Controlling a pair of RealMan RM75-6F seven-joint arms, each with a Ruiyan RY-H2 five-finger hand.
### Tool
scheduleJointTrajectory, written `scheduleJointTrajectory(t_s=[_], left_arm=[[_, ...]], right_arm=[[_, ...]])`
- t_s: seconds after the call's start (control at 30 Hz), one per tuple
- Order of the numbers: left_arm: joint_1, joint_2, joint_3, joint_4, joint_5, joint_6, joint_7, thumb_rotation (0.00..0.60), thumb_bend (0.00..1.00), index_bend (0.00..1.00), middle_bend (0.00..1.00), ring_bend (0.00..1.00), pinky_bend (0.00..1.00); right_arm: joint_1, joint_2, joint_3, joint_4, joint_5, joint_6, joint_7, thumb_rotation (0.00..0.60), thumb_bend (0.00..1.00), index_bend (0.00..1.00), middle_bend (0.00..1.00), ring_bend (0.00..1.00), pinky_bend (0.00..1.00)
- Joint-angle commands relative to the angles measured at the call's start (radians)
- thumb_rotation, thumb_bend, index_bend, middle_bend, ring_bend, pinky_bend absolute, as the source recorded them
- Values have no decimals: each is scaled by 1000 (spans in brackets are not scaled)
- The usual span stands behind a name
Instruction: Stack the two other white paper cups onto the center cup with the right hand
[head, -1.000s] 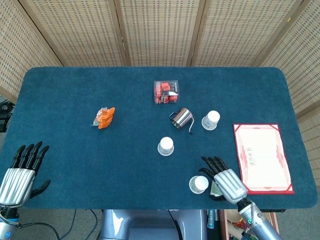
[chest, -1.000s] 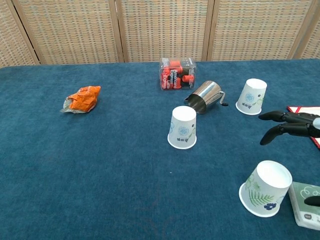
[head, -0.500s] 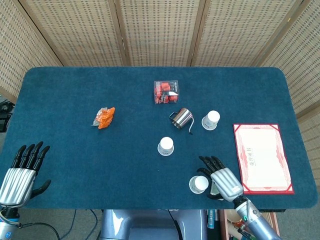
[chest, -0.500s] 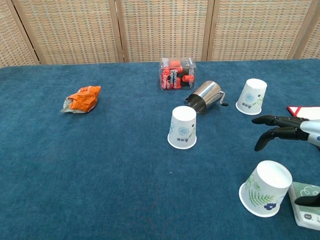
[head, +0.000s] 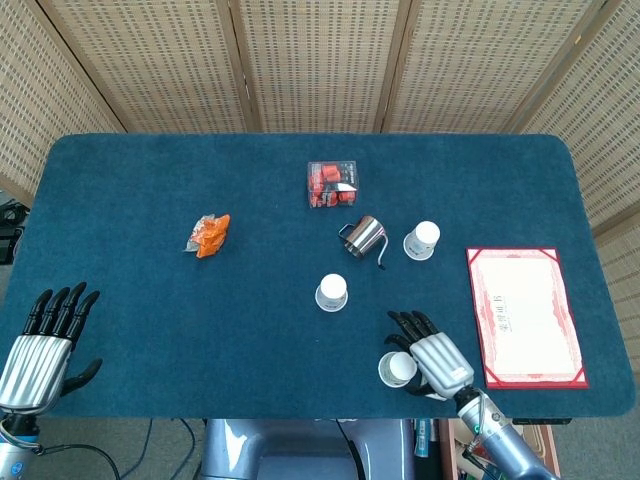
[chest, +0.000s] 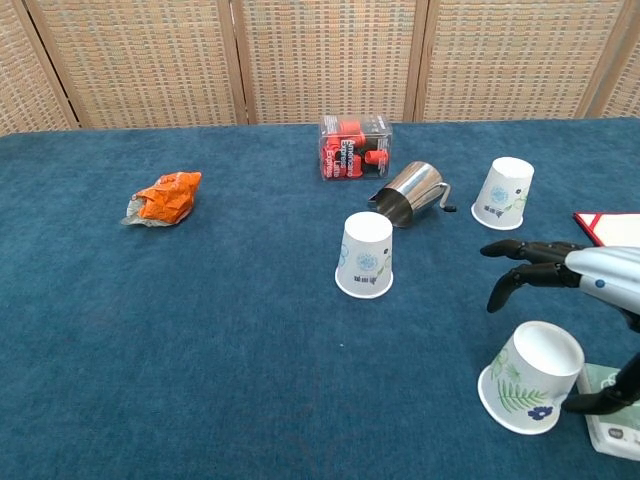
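Observation:
Three white paper cups stand upside down on the blue table. The center cup (head: 332, 292) (chest: 366, 255) is in the middle. A second cup (head: 423, 240) (chest: 503, 193) stands farther back on the right. The third cup (head: 397, 369) (chest: 532, 376) is near the front edge. My right hand (head: 431, 358) (chest: 575, 275) is open just right of this near cup, its fingers (chest: 515, 272) spread above and around it, the thumb by the cup's base; contact is not plain. My left hand (head: 45, 340) rests open at the front left corner.
A metal cup (head: 364, 236) lies on its side behind the center cup, with a clear box of red items (head: 331, 185) farther back. Crumpled orange wrapper (head: 208, 235) lies at left. A red-framed certificate (head: 522, 315) lies at right. A small green packet (chest: 615, 423) sits under my right hand.
My right hand has slid left toward the near cup, its fingers now reaching over it. The cups and left hand have not moved.

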Motion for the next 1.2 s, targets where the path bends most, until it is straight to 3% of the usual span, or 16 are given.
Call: scheduleJointTrajectory(t_s=[0.03, 0.6, 1.2], left_arm=[[0, 0, 0, 0, 0, 1, -1, 600, 242, 0, 0, 0, 0], [-1, 1, 1, -3, 2, -1, 1, 600, 241, 0, 0, 0, 0], [1, 4, 1, -3, 7, 6, -6, 600, 241, 0, 0, 0, 0]], right_arm=[[4, -9, 2, 6, 5, -1, -5, 600, 69, 354, 0, 0, 0], [9, -39, 9, 35, 18, 24, -8, 600, 69, 483, 4, 0, 0], [31, 85, 77, -128, 9, 91, -85, 600, 69, 514, 29, 0, 0]])
